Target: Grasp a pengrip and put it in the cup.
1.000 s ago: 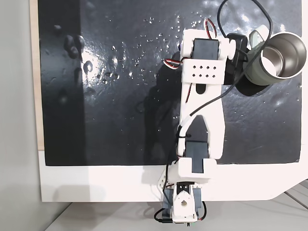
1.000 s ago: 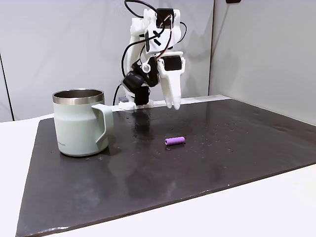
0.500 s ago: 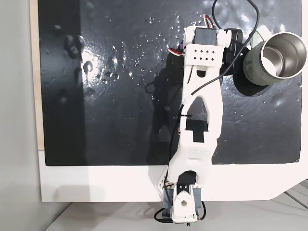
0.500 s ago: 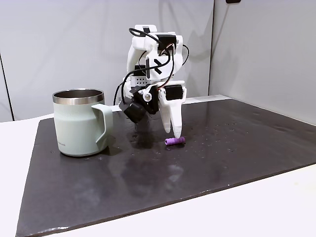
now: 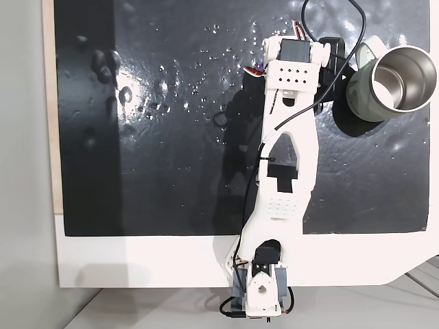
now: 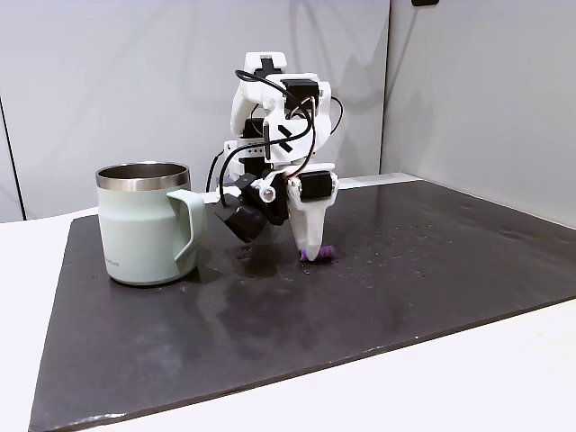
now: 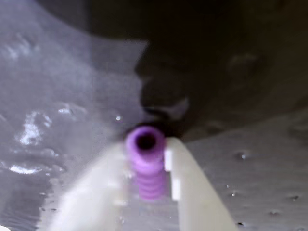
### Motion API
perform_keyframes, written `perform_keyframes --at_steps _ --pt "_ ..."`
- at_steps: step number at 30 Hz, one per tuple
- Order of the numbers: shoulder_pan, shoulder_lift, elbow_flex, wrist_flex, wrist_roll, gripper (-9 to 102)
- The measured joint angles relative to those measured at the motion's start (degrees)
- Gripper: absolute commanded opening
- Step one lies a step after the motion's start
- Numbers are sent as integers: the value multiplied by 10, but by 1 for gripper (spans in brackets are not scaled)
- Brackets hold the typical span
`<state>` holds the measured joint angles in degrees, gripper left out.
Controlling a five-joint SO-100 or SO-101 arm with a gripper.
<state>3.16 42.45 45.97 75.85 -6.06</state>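
The purple ribbed pengrip (image 7: 147,166) lies on the dark mat between my two pale fingers in the wrist view, its open end facing the camera. My gripper (image 7: 143,145) is shut on it, with a finger against each side. In a fixed view from the side, the gripper (image 6: 310,253) points down with its tips on the mat, and a bit of the pengrip (image 6: 328,251) shows beside them. The grey-green cup (image 6: 144,229) stands upright to the left, handle toward the gripper. From above, the cup (image 5: 360,94) sits just right of the wrist.
The black mat (image 5: 137,137) covers most of the white table (image 5: 137,260), wet-looking and speckled with droplets. The arm (image 5: 288,144) stretches from its base (image 5: 260,295) at the front edge up across the mat. Cables loop near the cup. Grey walls stand behind.
The gripper came down from above the mat onto the pengrip and its fingers closed around it. The arm reached down. The cup and the pengrip stayed where they were.
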Motion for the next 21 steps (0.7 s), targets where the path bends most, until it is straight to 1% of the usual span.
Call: perform_keyframes --at_steps 6,10,14,21 --pt "4 -4 -41 7 11 0" --pt "11 -2 -114 55 20 0" --pt "4 41 -179 107 32 0" --pt "5 145 -195 158 59 0"
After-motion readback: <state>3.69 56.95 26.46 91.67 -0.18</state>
